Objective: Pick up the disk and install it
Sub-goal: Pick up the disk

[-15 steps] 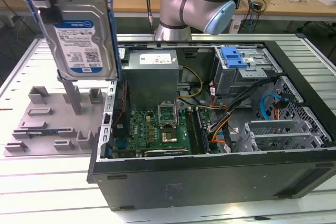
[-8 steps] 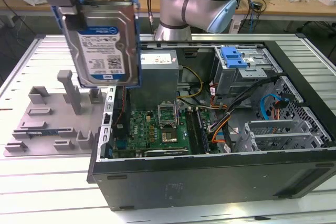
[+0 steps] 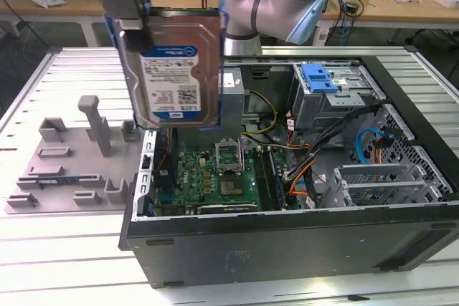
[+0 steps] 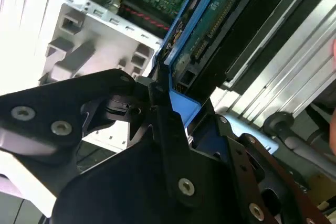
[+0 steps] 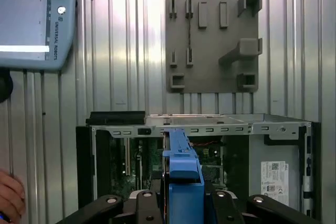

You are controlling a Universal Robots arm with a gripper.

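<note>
The disk (image 3: 176, 69), a silver hard drive with a white and blue label in a bright blue carrier, hangs upright in the air above the open computer case's (image 3: 287, 234) end at the exterior view's left. My gripper (image 3: 129, 16) is shut on the disk's upper end. In the second wrist view, black fingers (image 4: 157, 119) clamp the blue carrier (image 4: 181, 100), and the disk's green circuit-board side (image 4: 205, 30) shows. In the first wrist view the carrier's blue edge (image 5: 181, 166) stands edge-on between the fingers (image 5: 149, 203), over the case interior.
A grey fixture plate (image 3: 64, 170) with upright holders lies on the slatted metal table beside the case. Inside are the motherboard (image 3: 215, 173), cables and a drive cage with a blue latch (image 3: 319, 77). A teach pendant (image 5: 31, 19) and a hand (image 5: 8, 195) are nearby.
</note>
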